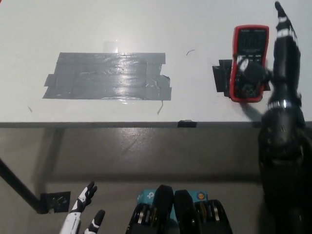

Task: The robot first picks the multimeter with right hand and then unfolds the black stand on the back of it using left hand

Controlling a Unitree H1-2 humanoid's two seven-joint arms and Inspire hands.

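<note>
Red multimeter (249,62) lies face up on the white table (97,24), right side, near the front edge, sitting on a small patch of black tape (222,78). Black right hand (273,63) is over it from the right: one finger extends up past the meter's top right corner, another crosses the lower face over the dial. Fingers are spread and nothing is lifted, so the hand is open, not gripping. White left hand (83,217) rests low at the lower left, below table level, fingers apart, holding nothing. Big grey tape patch (107,76) at centre-left is not involved. Step in hand, as I read it: the reach for the pick, grasp not yet made. Next move calls for closing the fingers around the meter's long sides, lifting it off the tape, then turning the back toward the left hand so it can reach the stand. Stand is not visible from here since the back faces the table. Risk: the meter slides on the smooth top as the fingers close.
</note>
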